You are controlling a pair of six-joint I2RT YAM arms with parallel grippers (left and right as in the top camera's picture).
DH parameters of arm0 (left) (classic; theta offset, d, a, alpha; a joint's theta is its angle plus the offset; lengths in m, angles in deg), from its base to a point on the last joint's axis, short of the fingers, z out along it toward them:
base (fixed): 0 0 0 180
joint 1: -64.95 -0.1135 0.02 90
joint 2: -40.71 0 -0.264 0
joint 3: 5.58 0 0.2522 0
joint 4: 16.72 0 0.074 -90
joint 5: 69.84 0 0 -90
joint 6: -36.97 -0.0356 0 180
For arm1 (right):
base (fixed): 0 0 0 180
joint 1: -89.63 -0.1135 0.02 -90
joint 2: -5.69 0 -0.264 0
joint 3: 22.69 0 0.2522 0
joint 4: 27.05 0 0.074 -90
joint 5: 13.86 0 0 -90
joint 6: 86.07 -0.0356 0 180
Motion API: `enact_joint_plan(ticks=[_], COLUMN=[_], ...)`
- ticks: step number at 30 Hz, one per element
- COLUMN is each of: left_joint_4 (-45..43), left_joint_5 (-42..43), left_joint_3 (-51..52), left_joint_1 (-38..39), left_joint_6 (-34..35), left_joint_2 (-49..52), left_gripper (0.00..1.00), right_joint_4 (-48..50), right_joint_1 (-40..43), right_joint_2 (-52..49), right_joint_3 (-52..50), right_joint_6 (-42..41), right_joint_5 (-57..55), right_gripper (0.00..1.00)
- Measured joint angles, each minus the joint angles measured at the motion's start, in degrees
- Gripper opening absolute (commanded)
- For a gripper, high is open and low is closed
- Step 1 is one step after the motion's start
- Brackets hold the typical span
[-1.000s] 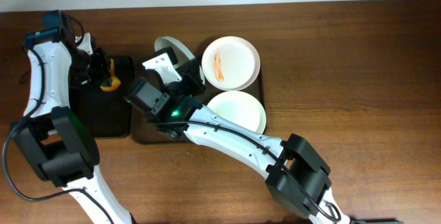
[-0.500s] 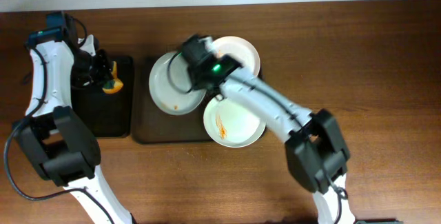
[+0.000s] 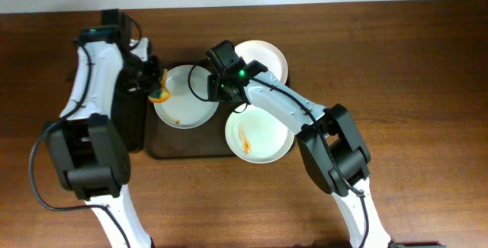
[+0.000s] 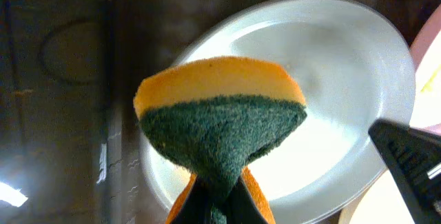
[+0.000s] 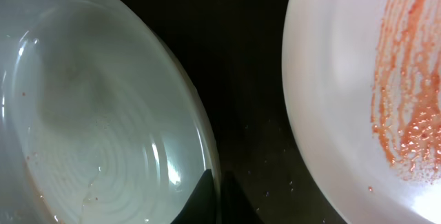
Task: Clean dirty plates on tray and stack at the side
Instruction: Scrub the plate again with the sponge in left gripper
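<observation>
Through the left wrist we saw the left pincer (image 4: 215, 203) clenched on a sponge (image 4: 220, 127), its green face above the left plate (image 4: 331, 65). The right wrist showed the right pincer (image 5: 215, 196) grasping that plate's rim. Overhead, the tray (image 3: 183, 147) carried three plates, and the front plate (image 3: 267, 137) was streaked orange.

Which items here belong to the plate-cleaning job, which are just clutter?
Job: three round white plates; dark brown rectangular tray; yellow-green sponge in left claw; right claw on one plate's rim.
Lying about: narrow glossy black tray; brown wooden table.
</observation>
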Motion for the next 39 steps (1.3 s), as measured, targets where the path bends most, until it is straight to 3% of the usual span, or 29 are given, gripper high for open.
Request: enact_joint_plan(ticks=[5,10,14,18,23,30,34,39], left_joint_4=[-10.32,-13.31,-12.74,-8.28,-6.62,-4.20,-10.14,-13.25], left_joint_5=[0.72,0.15,0.00,5.44,4.68,-9.40,-18.12,-23.17], left_joint_3=[12.55,15.98,16.24,16.59,16.74,16.74,16.79,16.79], left_joint_1=[5.25,7.89,9.77,10.25,10.36,11.56,12.07,12.22], left_joint_6=[7.45,10.29,10.05,4.76,1.36,0.94,2.51,4.09], left_joint_2=[0.02,-0.24,-0.35,-0.35,-0.35,-0.46,-0.79,-0.79], left_gripper=[0.01,0.01,0.01,0.01,0.01,0.01,0.01,0.01], right_joint_4=[0.09,-0.35,-0.33,-0.13,-0.13,1.22,1.20,1.09], right_joint_1=[0.00,0.48,0.48,0.46,0.28,-0.70,-0.33,-0.31], right_joint_2=[0.00,-0.74,-0.98,-0.98,-0.98,-0.96,-0.96,-0.96], right_joint_3=[0.00,-0.07,-0.11,-0.11,-0.11,-0.09,-0.09,-0.09], right_joint_6=[-0.83,-0.74,-0.79,-0.70,-0.55,-0.85,-1.03,-0.83], right_joint_5=[0.24,-0.68,-0.83,-0.28,0.50,1.70,1.53,1.95], right_gripper=[0.04,0.04,0.04,0.04,0.04,0.04,0.04,0.04])
